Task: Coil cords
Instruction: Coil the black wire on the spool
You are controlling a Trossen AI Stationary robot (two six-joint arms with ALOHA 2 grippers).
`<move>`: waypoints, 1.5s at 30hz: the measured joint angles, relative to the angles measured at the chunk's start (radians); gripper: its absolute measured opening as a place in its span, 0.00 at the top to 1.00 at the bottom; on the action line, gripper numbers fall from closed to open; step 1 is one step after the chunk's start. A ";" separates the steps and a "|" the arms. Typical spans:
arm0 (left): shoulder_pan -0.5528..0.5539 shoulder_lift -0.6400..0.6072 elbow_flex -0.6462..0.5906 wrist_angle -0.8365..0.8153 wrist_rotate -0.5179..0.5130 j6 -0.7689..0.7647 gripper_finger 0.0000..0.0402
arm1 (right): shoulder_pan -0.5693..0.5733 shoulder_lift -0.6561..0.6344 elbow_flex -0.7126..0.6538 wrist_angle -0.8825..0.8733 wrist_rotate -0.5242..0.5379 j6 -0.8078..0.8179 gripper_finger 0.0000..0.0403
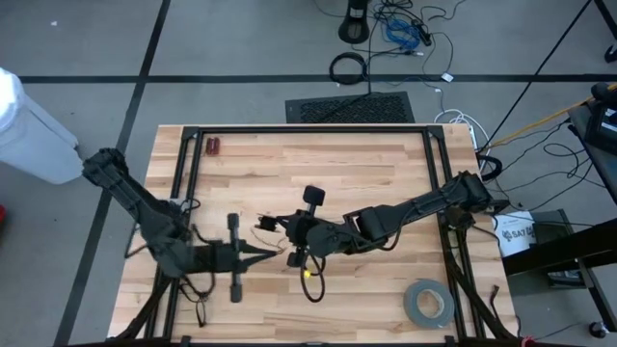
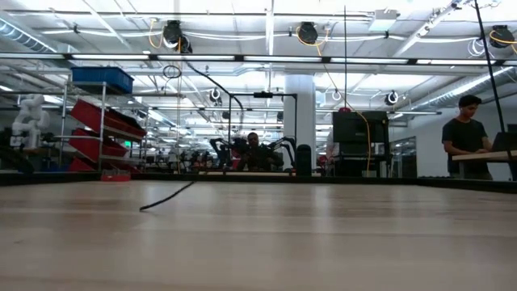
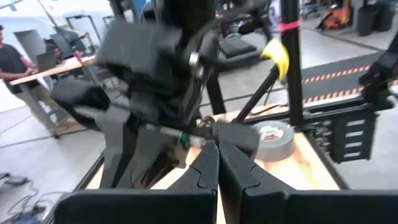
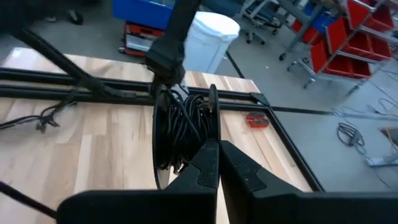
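Thin black cord (image 1: 268, 225) — held at mid-table between left gripper (image 1: 280, 250) and right gripper (image 1: 292, 225), both facing closely with fingers pressed together — risk: arms are crowding, tips likely snagging or scattering strands

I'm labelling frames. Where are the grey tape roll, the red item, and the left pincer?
grey tape roll (image 1: 428, 304): high view, on its ring.
red item (image 1: 213, 146): high view, its middle.
left pincer (image 1: 280, 250): high view, at its shut fingertips.
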 joint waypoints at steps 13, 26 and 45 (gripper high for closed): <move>-0.009 0.073 0.000 -0.100 0.000 -0.117 1.00 | 0.002 -0.027 0.000 -0.047 -0.045 0.003 1.00; -0.175 0.073 -0.001 -0.486 0.006 -0.656 0.88 | 0.025 -0.062 0.000 -0.094 -0.041 0.035 1.00; -0.280 0.073 -0.001 -0.856 -0.058 -0.988 0.43 | 0.073 -0.100 0.000 -0.130 -0.026 0.045 1.00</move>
